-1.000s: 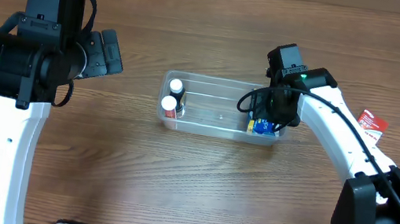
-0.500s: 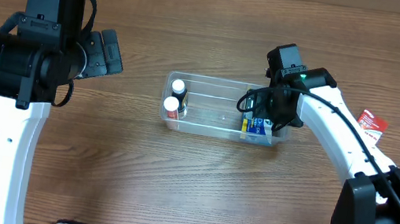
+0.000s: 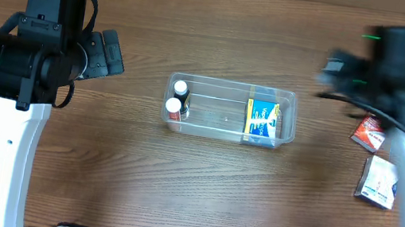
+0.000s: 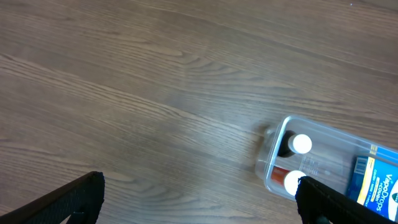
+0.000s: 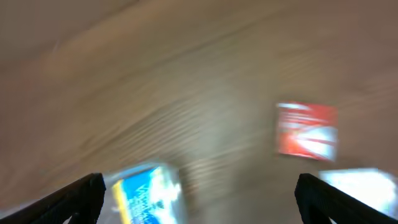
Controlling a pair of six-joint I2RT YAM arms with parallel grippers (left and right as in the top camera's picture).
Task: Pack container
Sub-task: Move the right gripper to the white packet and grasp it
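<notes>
The clear plastic container (image 3: 231,111) lies mid-table. Inside it, two small white-capped bottles (image 3: 176,99) stand at the left end and a blue and yellow box (image 3: 263,120) lies at the right end. My right gripper (image 5: 199,202) is open and empty; in the overhead view it is a blur (image 3: 342,70) up and to the right of the container. My left gripper (image 4: 199,202) is open and empty, hovering left of the container (image 4: 273,155); the bottles (image 4: 301,144) and the box (image 4: 379,180) show there too.
A red packet (image 3: 367,132) and a white and blue packet (image 3: 379,182) lie on the table right of the container. Both show blurred in the right wrist view, the red packet (image 5: 306,129) and the white packet (image 5: 354,183), along with the blue box (image 5: 146,190).
My right gripper let go of the blue and yellow box inside the container's right end and swung quickly up and to the right. The left arm has not moved.
</notes>
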